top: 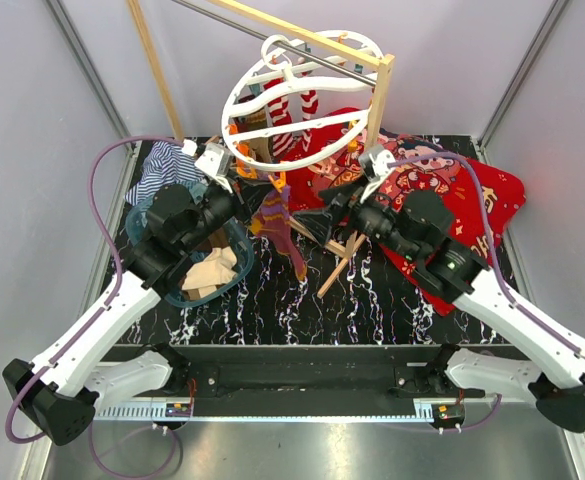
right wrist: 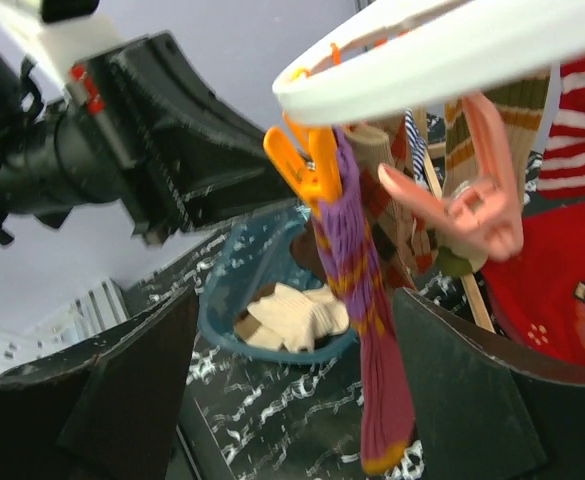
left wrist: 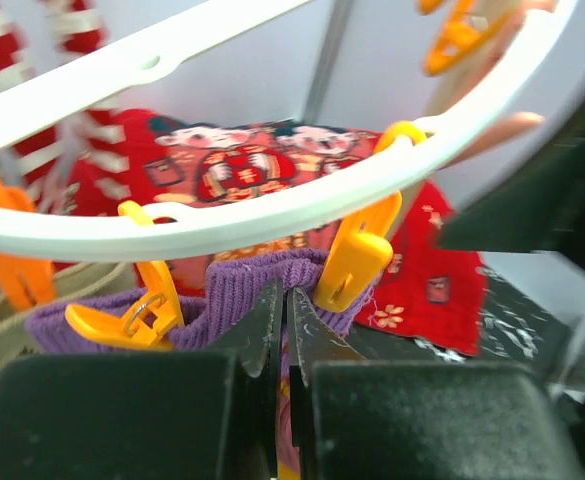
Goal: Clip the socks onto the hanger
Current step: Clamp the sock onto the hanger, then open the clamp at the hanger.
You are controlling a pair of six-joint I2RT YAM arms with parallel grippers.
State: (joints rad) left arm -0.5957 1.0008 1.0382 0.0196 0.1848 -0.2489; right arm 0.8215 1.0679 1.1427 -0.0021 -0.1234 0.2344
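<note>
The purple sock [right wrist: 357,260] hangs from an orange clip [right wrist: 307,165] on the hanger [right wrist: 422,50], light and limp. Its ribbed cuff is probably the best hold. The left gripper [left wrist: 284,300] pinches that cuff; the right gripper [right wrist: 297,330] has its jaws spread and empty.

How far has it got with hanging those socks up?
Done: red-white socks hang from the hanger, and a purple sock dangles from an orange clip. In hand: the left gripper is shut on that sock's cuff, and the right gripper is open near it. Left: beige socks lie in the basket.
</note>
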